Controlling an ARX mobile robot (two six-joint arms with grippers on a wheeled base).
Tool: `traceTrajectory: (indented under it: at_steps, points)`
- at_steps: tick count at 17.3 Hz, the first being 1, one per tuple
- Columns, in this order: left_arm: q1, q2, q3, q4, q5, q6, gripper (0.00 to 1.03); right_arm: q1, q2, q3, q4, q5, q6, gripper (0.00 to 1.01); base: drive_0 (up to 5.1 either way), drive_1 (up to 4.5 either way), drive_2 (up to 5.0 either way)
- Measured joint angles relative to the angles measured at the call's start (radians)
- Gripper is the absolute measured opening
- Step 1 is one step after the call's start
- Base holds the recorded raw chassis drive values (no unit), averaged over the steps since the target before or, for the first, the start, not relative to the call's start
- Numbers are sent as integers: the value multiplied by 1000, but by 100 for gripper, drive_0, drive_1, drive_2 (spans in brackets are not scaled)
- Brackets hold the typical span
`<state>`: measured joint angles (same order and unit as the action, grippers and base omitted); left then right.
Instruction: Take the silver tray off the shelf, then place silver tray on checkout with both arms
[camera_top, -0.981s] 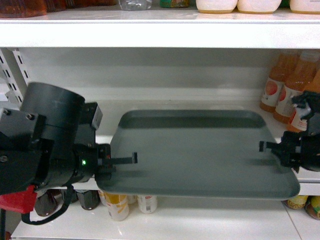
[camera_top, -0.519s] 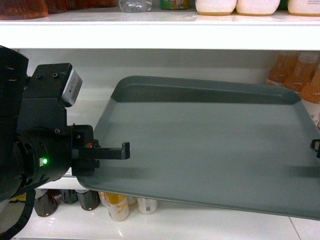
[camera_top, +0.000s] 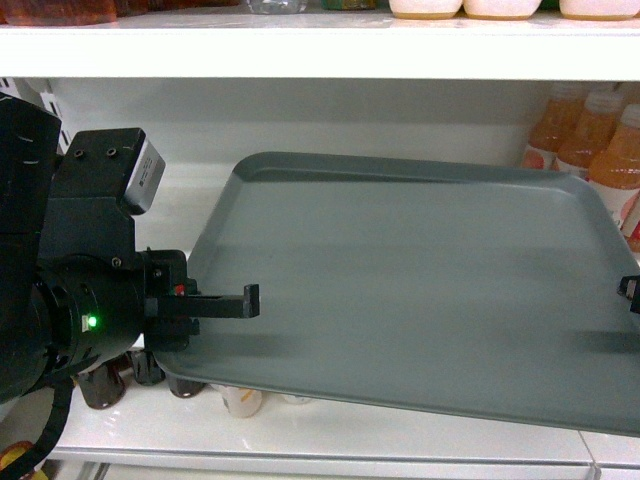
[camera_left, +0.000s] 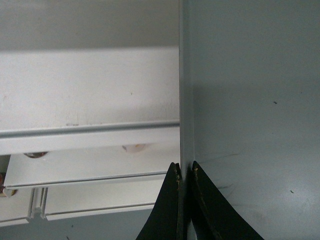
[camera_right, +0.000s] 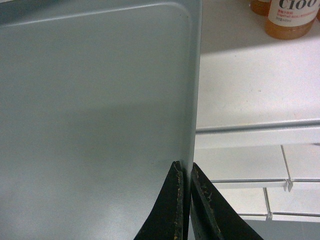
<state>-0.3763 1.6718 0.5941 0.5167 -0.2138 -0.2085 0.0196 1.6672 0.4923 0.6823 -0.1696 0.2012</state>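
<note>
Left gripper (camera_left: 184, 172) and right gripper (camera_right: 186, 172) are clamping the silver tray (camera_top: 410, 290) by its short edges, long axis spanning between my arms

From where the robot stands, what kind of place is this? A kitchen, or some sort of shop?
Most likely a shop, or a mock-up of one. White store shelves with slotted uprights fill the view, stocked with orange drink bottles. The two grippers hold a silver tray in front of them.

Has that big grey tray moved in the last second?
Yes. The silver tray has come forward off the shelf toward the camera: it looks larger, and its near edge now covers more of the bottles behind.
</note>
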Motion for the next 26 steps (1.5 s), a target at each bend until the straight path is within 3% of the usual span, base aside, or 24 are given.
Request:
traceTrajectory:
  at_steps: [26]
  points:
    - [0,2,0,6,-4,0,2,0,0,0,6,-4,0,2,1,-432,434]
